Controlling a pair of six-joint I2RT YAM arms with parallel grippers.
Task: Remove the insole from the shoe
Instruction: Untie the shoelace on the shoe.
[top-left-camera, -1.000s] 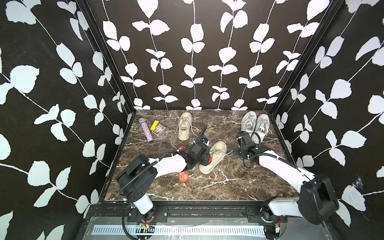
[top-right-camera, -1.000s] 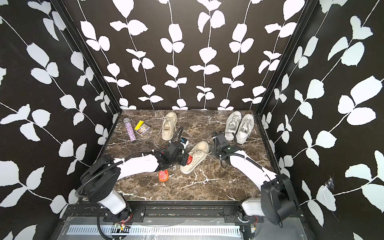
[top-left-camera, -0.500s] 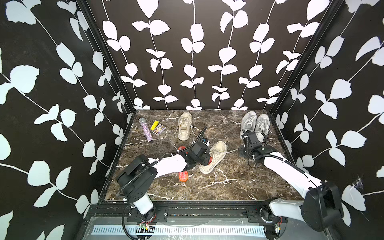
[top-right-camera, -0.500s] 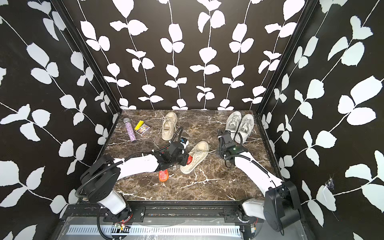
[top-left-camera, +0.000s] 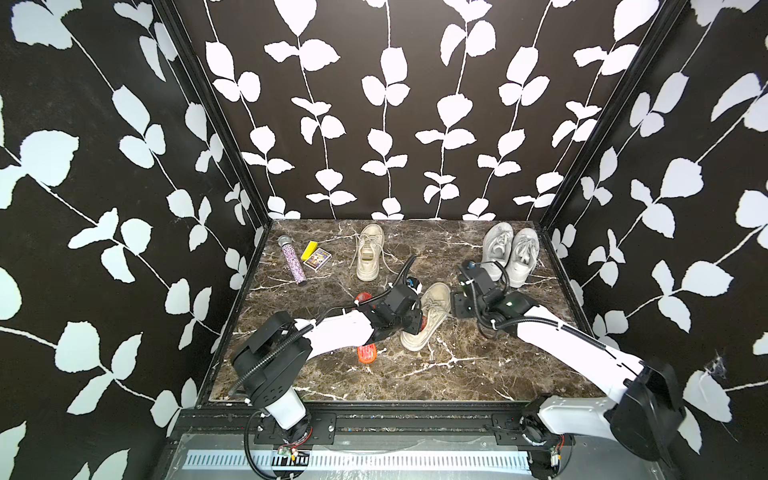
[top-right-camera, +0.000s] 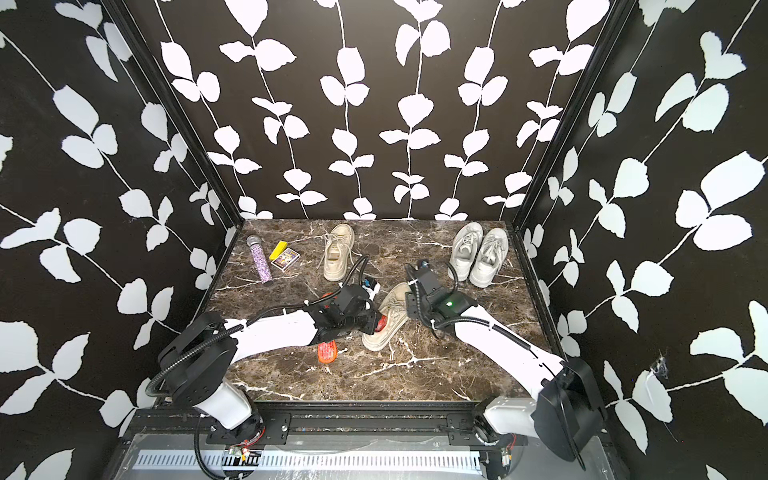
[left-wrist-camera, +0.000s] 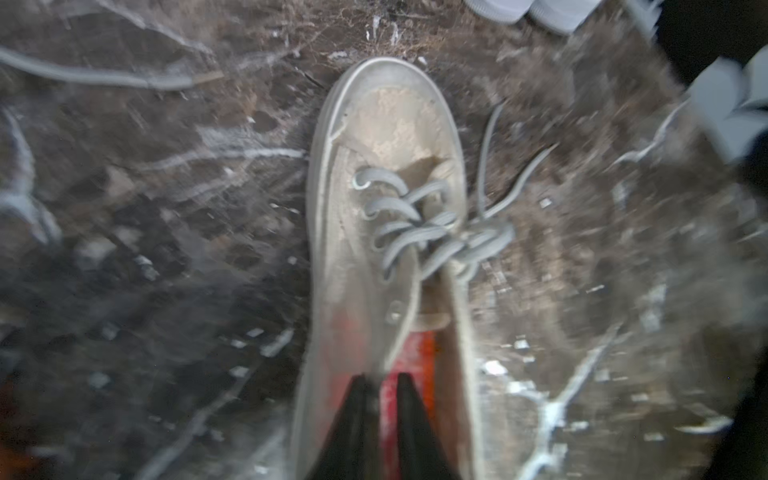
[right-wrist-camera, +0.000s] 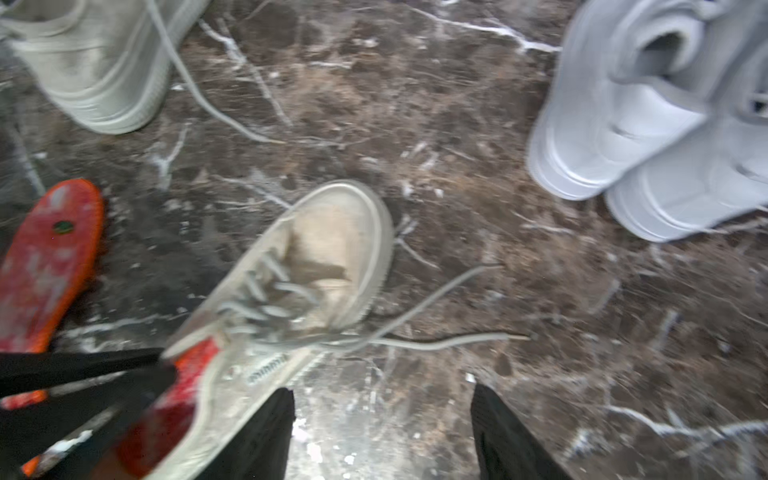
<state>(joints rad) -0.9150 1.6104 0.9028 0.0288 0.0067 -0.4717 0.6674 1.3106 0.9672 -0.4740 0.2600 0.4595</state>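
A worn beige shoe (top-left-camera: 437, 297) (top-right-camera: 400, 293) (left-wrist-camera: 395, 124) (right-wrist-camera: 332, 241) lies mid-table with its toe toward the back right. Its red insole (left-wrist-camera: 415, 353) (right-wrist-camera: 183, 386) (top-left-camera: 424, 322) shows in the heel opening. My left gripper (left-wrist-camera: 382, 376) (top-left-camera: 417, 324) (top-right-camera: 372, 323) sits at that opening. Its jaws are a narrow gap apart, with the insole's edge showing in the gap. My right gripper (right-wrist-camera: 382, 390) (top-left-camera: 457, 305) (top-right-camera: 411, 305) hovers beside the shoe's right flank. It is wide open over bare table.
A loose orange insole (top-left-camera: 368, 353) (top-right-camera: 327, 351) (right-wrist-camera: 41, 257) lies under my left forearm. A second beige shoe (top-left-camera: 369, 257) (right-wrist-camera: 95, 62) stands behind it. White sneakers (top-left-camera: 509, 257) (right-wrist-camera: 644, 124) sit at the back right. A glitter tube (top-left-camera: 293, 262), yellow block (top-left-camera: 308, 249) and small box (top-left-camera: 317, 259) are at the back left.
My right gripper swung toward the white sneakers, came back beside the beige shoe and opened wide. My left gripper's jaws have parted a little; that arm stays at the heel.
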